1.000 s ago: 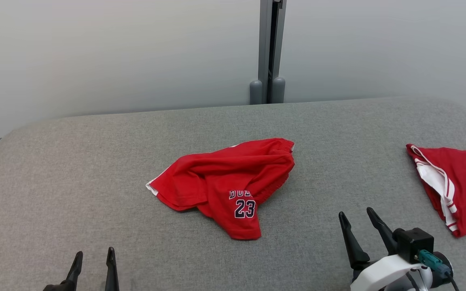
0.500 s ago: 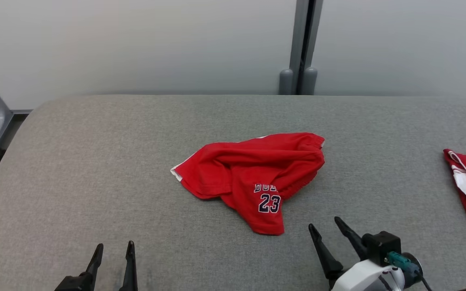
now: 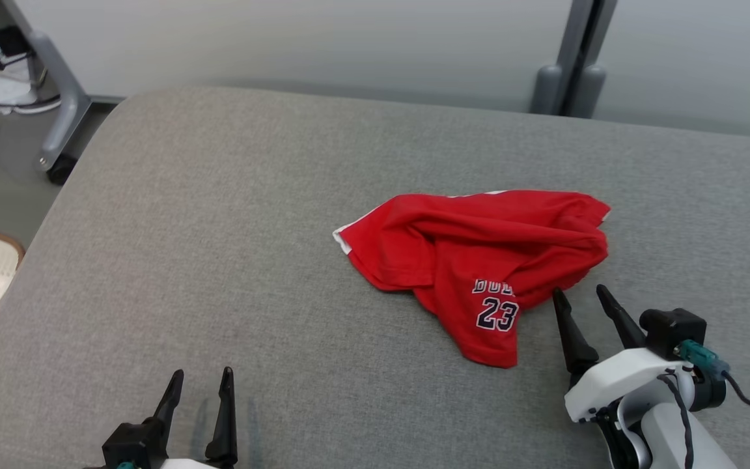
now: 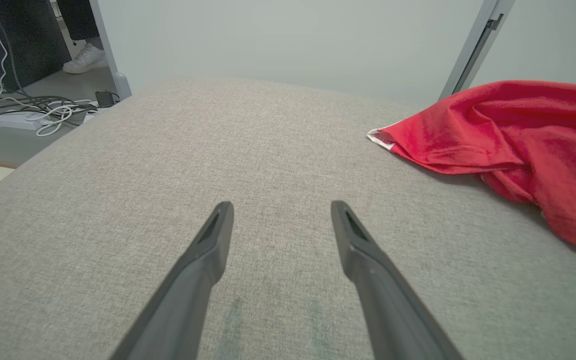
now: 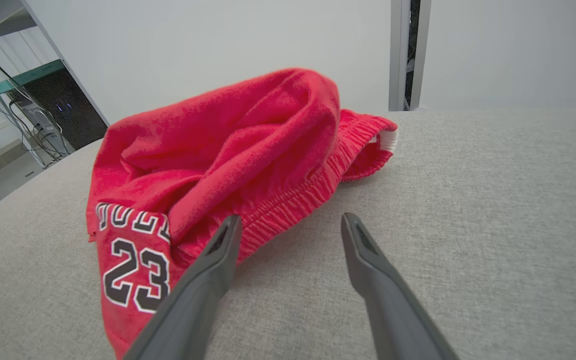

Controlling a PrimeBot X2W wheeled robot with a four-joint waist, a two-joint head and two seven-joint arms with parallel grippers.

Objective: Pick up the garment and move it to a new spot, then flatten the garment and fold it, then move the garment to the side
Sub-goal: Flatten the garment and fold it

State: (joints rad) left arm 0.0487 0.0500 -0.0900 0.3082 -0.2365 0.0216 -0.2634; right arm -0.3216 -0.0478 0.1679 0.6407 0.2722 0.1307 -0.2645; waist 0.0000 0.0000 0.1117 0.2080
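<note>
Garment [image 3: 479, 241], red, crumpled, right of centre on grey bench [image 3: 219, 228]. Right gripper [image 3: 579, 290] spread wide, empty, just beside its near hem. Left gripper [image 3: 202, 371] likewise, near front edge.

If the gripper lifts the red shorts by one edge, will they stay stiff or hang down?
Probably limp: the red shorts lie crumpled in soft folds. Likely light: the cloth looks thin. The gathered waistband by the right gripper may grip well.

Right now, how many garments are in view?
1. The red shorts lie crumpled on the grey surface, toward the robot's right. Others may lie outside the frame.
</note>
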